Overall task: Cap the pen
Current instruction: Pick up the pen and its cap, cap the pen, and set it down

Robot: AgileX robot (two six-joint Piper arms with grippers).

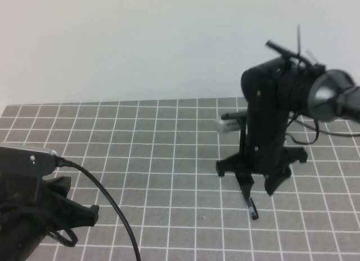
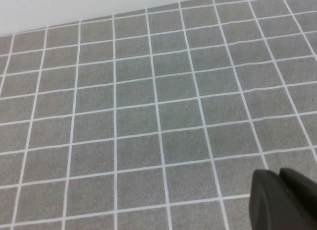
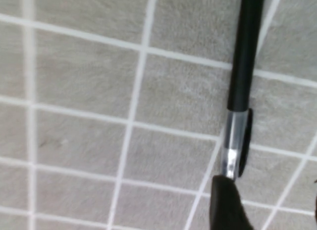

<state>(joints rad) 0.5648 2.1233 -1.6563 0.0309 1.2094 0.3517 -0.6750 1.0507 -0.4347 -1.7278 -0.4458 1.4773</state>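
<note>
A slim black pen [image 3: 243, 66] with a silver section lies on the grey gridded mat; in the high view the pen [image 1: 252, 208] is just in front of the right arm. My right gripper [image 1: 260, 188] points straight down over it and is open. In the right wrist view one of its fingers [image 3: 225, 207] sits at the pen's silver end, and the right gripper [image 3: 270, 195] has nothing between its jaws. My left gripper [image 1: 89, 213] is low at the near left, and in its wrist view the left gripper [image 2: 282, 195] is shut and empty. I see no cap for certain.
A small whitish cylinder [image 1: 226, 124] shows behind the right arm; I cannot tell what it is. A black cable [image 1: 107, 205] loops from the left arm. The mat [image 1: 157, 160] ends at a white wall at the back.
</note>
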